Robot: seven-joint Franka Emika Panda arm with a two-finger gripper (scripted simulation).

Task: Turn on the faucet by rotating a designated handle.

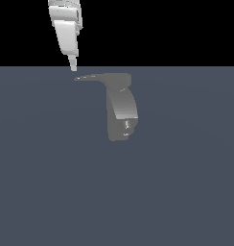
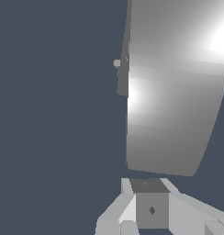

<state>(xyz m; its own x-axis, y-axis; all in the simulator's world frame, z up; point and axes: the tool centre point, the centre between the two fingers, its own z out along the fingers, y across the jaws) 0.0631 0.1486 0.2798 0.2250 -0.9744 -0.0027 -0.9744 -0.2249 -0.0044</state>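
The small matte grey faucet point(image 1: 121, 108) stands on the dark floor in the middle of the exterior view, its arched body curving down to a shiny outlet. From its flat top block the thin tapering handle point(image 1: 90, 77) sticks out toward the exterior view's left. My gripper point(image 1: 74, 68) hangs tilted just above and slightly beyond the handle's tip, its fingers together in one narrow point with nothing held. In the wrist view the handle point(image 2: 173, 105) fills most of the frame's right half as a broad glossy grey plate narrowing toward my gripper point(image 2: 148, 186). A sliver of the faucet point(image 2: 122, 78) shows past its edge.
A flat dark blue-grey floor point(image 1: 186, 192) spreads around the faucet, with black background above it. No other objects show.
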